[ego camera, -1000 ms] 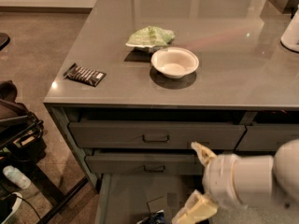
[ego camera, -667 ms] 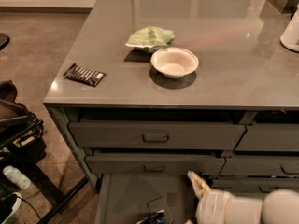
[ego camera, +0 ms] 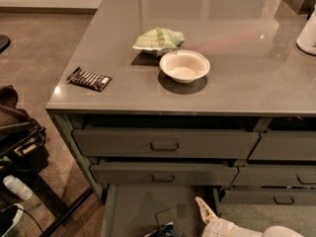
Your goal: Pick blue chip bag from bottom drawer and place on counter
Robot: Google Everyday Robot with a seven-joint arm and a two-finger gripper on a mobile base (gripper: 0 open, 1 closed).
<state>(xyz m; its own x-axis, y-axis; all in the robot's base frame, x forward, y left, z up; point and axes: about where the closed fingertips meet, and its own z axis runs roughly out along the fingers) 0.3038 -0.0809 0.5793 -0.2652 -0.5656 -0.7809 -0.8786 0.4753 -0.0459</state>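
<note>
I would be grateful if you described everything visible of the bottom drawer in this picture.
The bottom drawer is the lowest of three stacked ones, grey-green and pulled open. Its floor looks flat and mostly bare. The blue chip bag lies in it at the picture's lower edge, partly cut off. The gripper reaches into its right side, beside the bag.

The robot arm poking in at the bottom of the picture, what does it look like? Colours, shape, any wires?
The gripper, at the bottom edge over the bottom drawer, shows as a pale cream, pointed tip. Behind it the arm is a smooth, rounded white casing, thick and tube-like. No cables or markings show; the rest is out of frame.
</note>
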